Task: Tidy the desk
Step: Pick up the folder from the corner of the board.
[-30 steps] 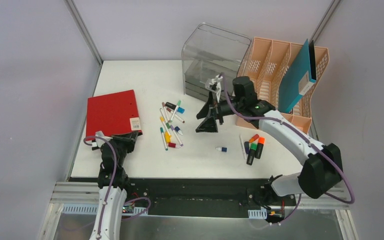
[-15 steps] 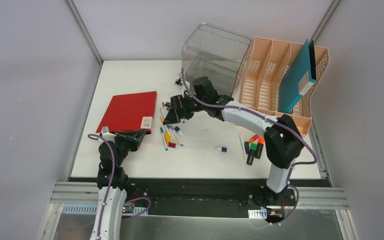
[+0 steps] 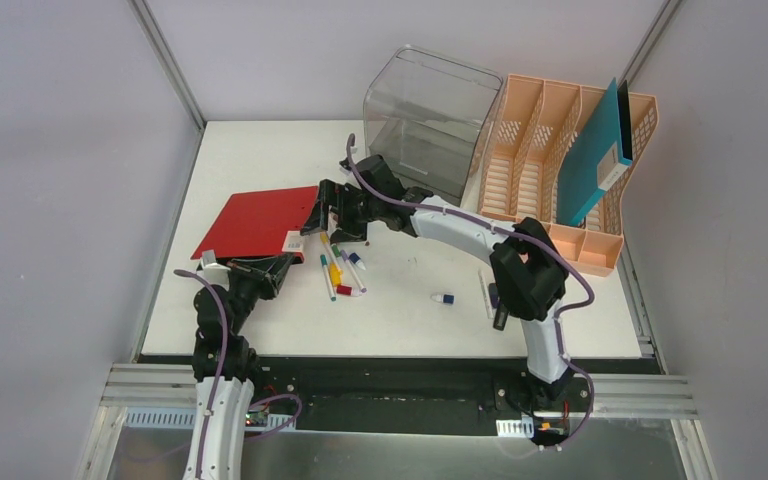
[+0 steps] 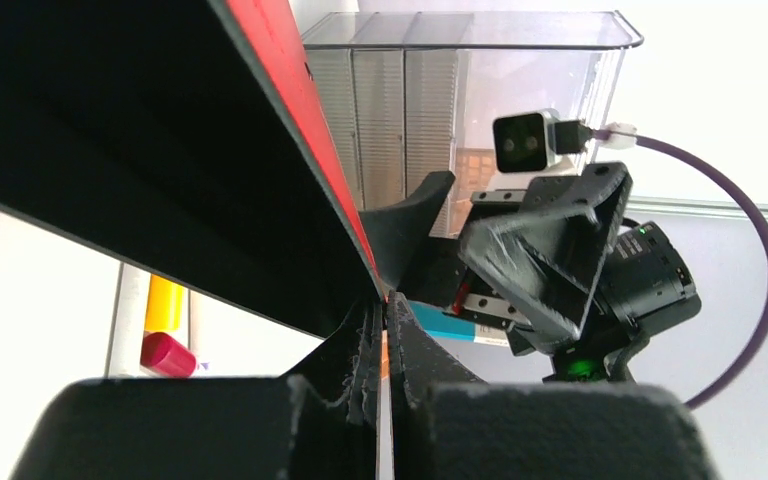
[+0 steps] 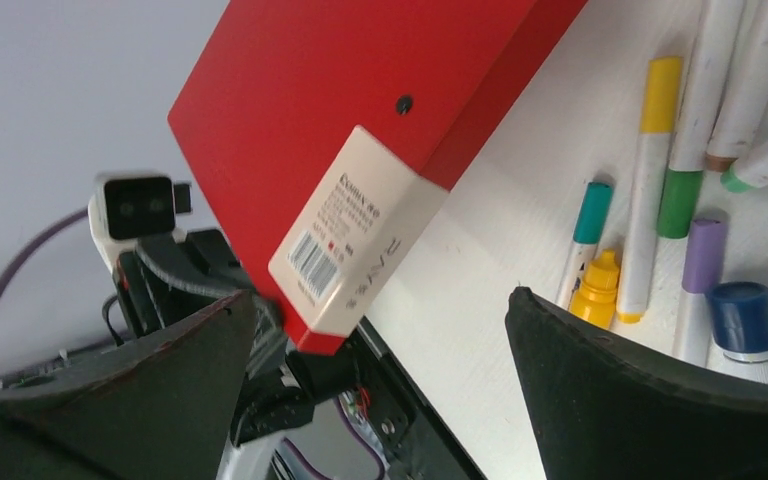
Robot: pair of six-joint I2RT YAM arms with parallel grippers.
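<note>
A red binder (image 3: 260,220) with a white spine label is tilted up off the white desk (image 3: 400,310). My left gripper (image 3: 268,268) is shut on the edge of the binder's cover (image 4: 300,120), and the jaws (image 4: 385,312) are pinched tight on it. My right gripper (image 3: 322,214) is at the binder's right end, open wide. In the right wrist view the labelled corner of the binder (image 5: 355,255) lies between the spread fingers (image 5: 610,400), close to the left one and well apart from the right one.
Loose markers (image 3: 340,262) lie just right of the binder. A blue cap (image 3: 444,298) and highlighters (image 3: 501,312) are farther right. A clear bin (image 3: 430,115) and a peach file rack (image 3: 550,170) with a teal folder (image 3: 595,150) stand at the back.
The right arm swung left from the clear bin to the binder's right end, its jaws staying open. The left gripper turned and lifted the binder, whose spine end moved right.
</note>
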